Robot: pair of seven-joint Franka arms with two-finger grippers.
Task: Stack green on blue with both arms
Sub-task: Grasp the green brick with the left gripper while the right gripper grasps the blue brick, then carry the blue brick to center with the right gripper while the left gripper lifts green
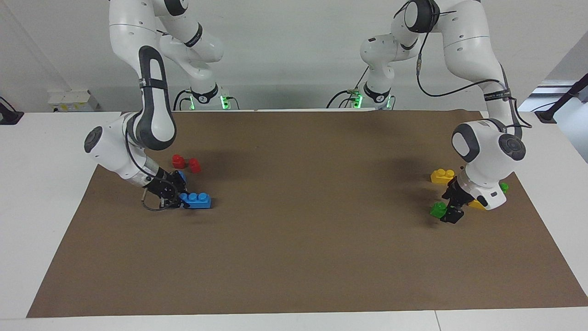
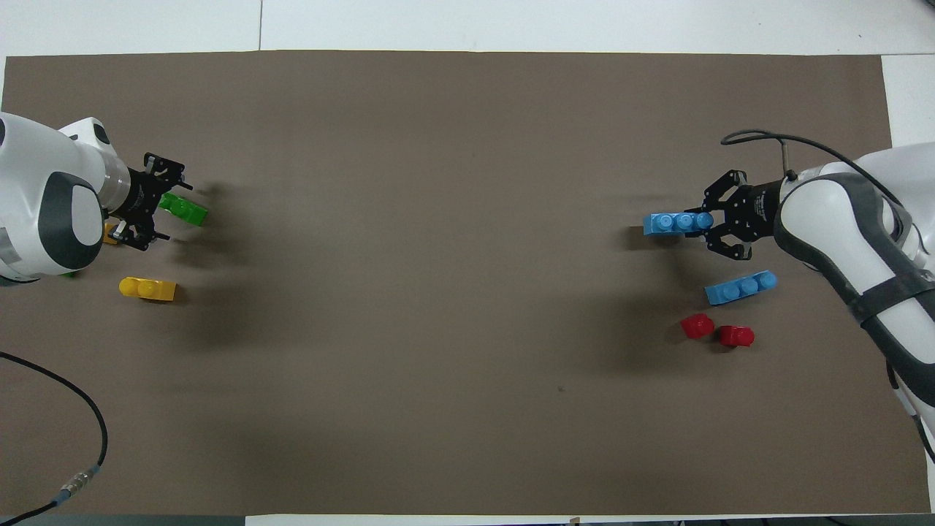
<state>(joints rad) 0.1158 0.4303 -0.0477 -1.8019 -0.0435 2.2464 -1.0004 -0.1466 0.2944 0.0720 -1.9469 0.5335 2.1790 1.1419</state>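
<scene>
A green brick (image 2: pixel 188 212) (image 1: pixel 436 210) lies on the brown mat at the left arm's end. My left gripper (image 2: pixel 164 208) (image 1: pixel 449 213) is low at that brick's end and open, its fingers either side of it. At the right arm's end, my right gripper (image 2: pixel 703 221) (image 1: pixel 180 199) is shut on the end of a blue brick (image 2: pixel 672 223) (image 1: pixel 198 200). That brick sticks out level toward the table's middle, at or just above the mat.
A second blue brick (image 2: pixel 741 287) and two red pieces (image 2: pixel 697 326) (image 2: pixel 736 335) lie nearer the robots than the held brick. One yellow brick (image 2: pixel 148 288) lies nearer the robots than the green one. Another yellow brick (image 1: pixel 475 204) and a second green brick (image 1: pixel 504 187) peek out by the left wrist.
</scene>
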